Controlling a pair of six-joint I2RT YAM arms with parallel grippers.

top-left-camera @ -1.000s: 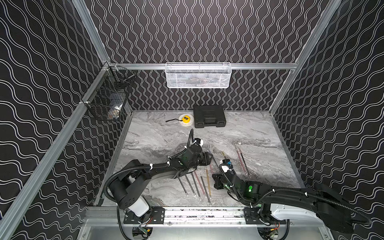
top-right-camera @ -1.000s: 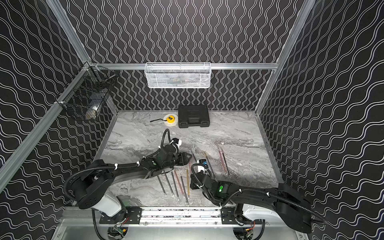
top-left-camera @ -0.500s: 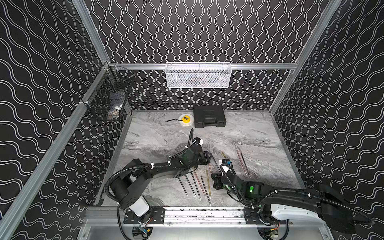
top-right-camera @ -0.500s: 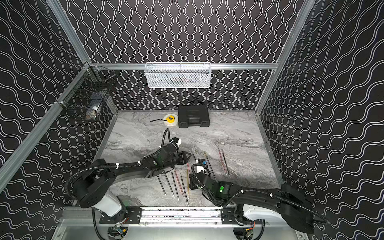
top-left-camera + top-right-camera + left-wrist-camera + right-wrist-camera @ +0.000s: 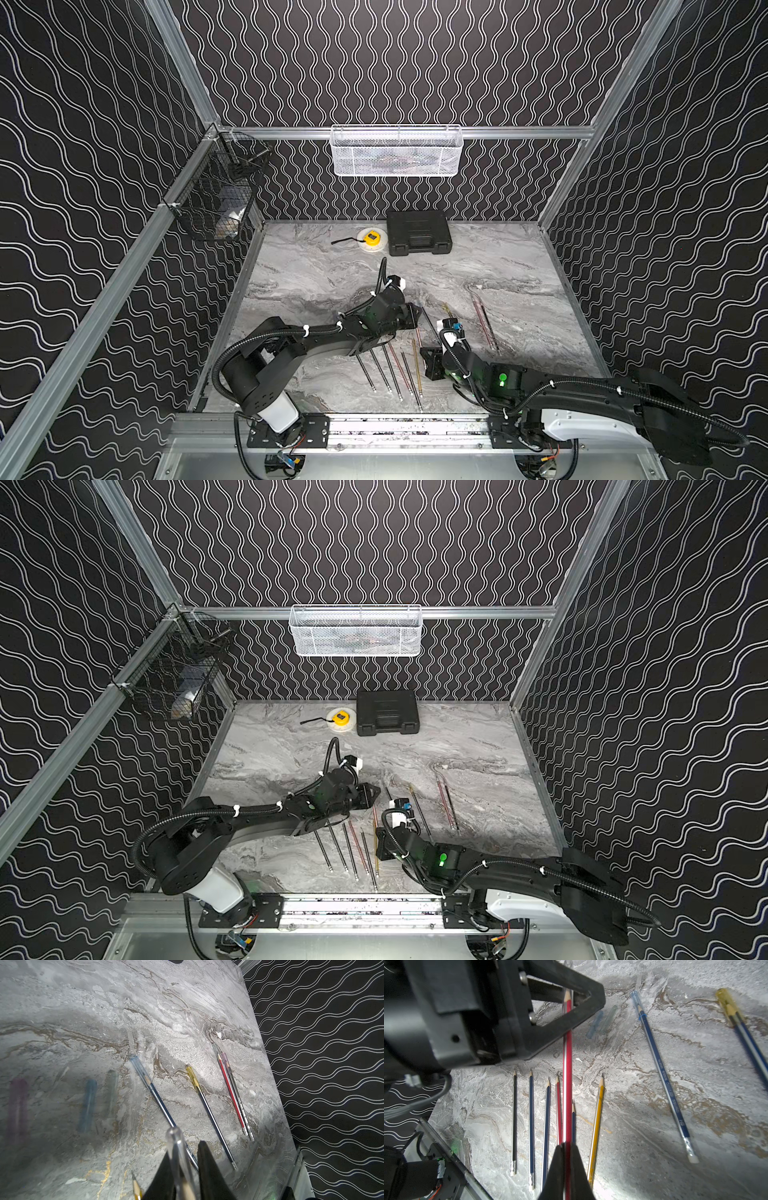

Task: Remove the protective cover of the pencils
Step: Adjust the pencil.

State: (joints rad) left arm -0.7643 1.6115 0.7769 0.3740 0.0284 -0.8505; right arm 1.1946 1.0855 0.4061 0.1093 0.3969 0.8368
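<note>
Red-striped, the pencil (image 5: 567, 1076) in hand is hanging over the counter (image 5: 519, 270), low and centre in both top views. The right tool (image 5: 566, 1153) is clenching its shaft. The left tool (image 5: 185, 1153) is bracketing the clear cover (image 5: 175, 1140) on its point: one finger is touching it and a sliver is showing beside the other, so I cannot tell if that pinch is firm. Next, I judge, is a straight pull apart along the shaft, with both grips tight. Underneath, bare pencils (image 5: 531, 1118) and loose covers (image 5: 88, 1103) are lying where a low pull could brush them. Four capped pencils (image 5: 160, 1103) are waiting mid-frame in the left wrist view. The tape measure (image 5: 371, 240) and case (image 5: 419, 232) are sitting far back.
</note>
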